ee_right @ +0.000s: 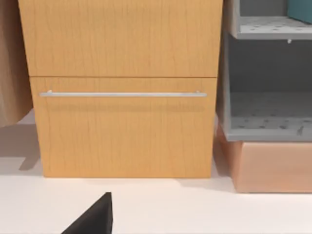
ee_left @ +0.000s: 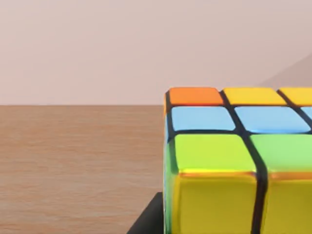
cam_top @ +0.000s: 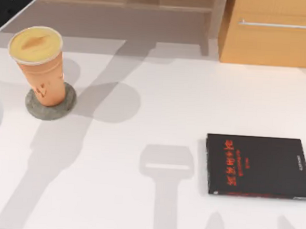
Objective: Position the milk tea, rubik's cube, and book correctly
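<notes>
A white bench [cam_top: 156, 146] seen from above carries two things. In the upper left of the frame the milk tea [cam_top: 40, 66], a tall tapered orange cup with a creamy top, stands upright on a flat grey round disc [cam_top: 49, 105]. In the lower right of the frame a flat black book with red characters [cam_top: 259, 166] lies with its long axis running left to right. Behind the bench, at the upper right, is a wooden cabinet [cam_top: 275, 33] with a metal bar handle. The left wrist view shows the rubik's cube [ee_left: 234, 161] pressed very close to the camera, its orange, yellow, blue and green tiles in the lower right of that frame against a wood-toned background. It probably sits right at the left hand, but how far that hand is open, and whether it grips the cube, cannot be told. The right wrist view faces the cabinet's drawer front across the bench, with a grey perforated shelf unit [ee_right: 268, 73] beside it; the right hand's state cannot be told either. Judging by closeness, the cube belongs to the left arm's coming move.
</notes>
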Controlling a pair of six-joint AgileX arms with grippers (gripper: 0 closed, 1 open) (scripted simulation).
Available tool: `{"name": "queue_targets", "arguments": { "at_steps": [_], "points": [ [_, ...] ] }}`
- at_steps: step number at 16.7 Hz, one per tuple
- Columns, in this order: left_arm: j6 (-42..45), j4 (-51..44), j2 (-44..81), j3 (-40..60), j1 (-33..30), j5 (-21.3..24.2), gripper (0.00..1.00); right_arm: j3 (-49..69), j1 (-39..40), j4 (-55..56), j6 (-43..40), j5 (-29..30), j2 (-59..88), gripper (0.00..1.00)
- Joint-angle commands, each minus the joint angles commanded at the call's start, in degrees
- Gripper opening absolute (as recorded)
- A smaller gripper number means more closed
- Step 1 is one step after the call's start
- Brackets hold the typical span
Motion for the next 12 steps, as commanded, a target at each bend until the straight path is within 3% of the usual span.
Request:
{"name": "queue_targets", "arguments": {
  "at_steps": [7, 12],
  "points": [
    [0.0, 0.0, 0.0, 0.0, 0.0, 0.0, 0.98, 0.0, 0.0, 0.0, 0.0, 0.0, 0.0, 1.0],
    [0.0, 0.0, 0.0, 0.0, 0.0, 0.0, 1.0, 0.0, 0.0, 0.0, 0.0, 0.0, 0.0, 1.0]
  ]
}}
